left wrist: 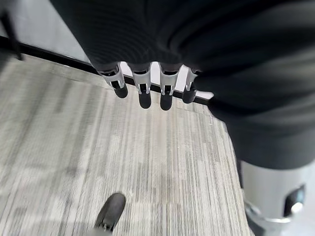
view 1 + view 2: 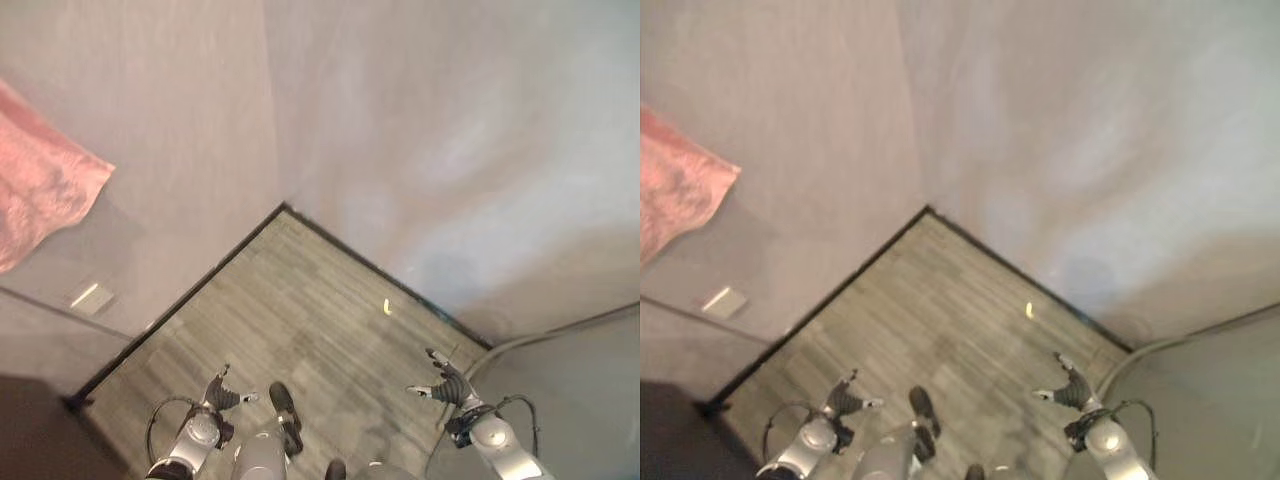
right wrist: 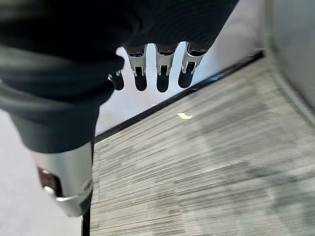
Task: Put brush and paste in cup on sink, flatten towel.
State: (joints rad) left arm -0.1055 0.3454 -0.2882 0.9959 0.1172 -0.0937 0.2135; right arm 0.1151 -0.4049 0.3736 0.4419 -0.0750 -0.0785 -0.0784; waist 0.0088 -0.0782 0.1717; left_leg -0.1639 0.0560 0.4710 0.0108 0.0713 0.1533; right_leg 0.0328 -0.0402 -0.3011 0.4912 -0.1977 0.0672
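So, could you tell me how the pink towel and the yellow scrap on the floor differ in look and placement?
The towel is pink and large, while the scrap is yellow and tiny. The towel hangs up against the left wall, partly cut off by the view's edge; the scrap lies flat on the grey floor near the right wall's dark baseboard. Neither is touched by the left hand or right hand, both low and empty.

The towel point(image 2: 40, 195) is pink cloth with a soft, nubby terry pile, matt throughout. The floor point(image 2: 300, 320) looks like grey wood-grain plank with fine streaks and a dull sheen. The walls point(image 2: 450, 120) are smooth, matt and pale. A black, slightly glossy baseboard point(image 3: 147, 110) edges the floor.
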